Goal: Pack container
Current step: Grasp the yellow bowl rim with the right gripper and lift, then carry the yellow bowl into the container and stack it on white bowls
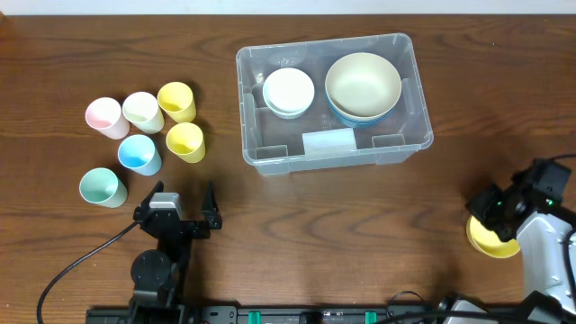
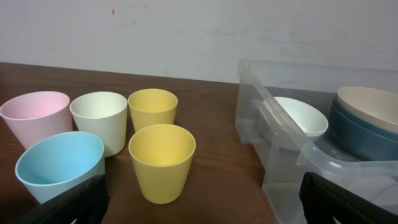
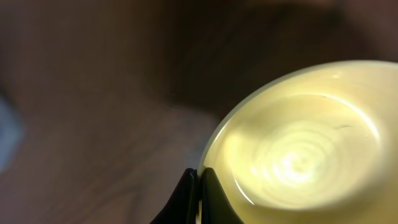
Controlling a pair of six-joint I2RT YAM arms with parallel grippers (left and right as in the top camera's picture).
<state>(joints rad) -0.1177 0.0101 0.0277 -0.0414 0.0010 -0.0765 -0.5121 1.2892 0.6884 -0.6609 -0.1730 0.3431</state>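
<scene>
Your clear rectangular plastic container (image 1: pixel 279 153) sits mid-table, long axis left to right. From the right gripper (image 3: pixel 199 186) it lies farther out and to the left. Inside, a wide beige bowl (image 1: pixel 363 83) nests in a blue bowl (image 2: pixel 357 134) at its right end, with small white bowls (image 1: pixel 288 90) at its left. Well off its near right corner, the right gripper is pinched on a pale yellow bowl (image 1: pixel 493 241) at the rim. Six pastel cups (image 1: pixel 139 153) stand left of the container. The left gripper (image 1: pixel 183 193), somewhat nearer the container, hangs spread and empty.
</scene>
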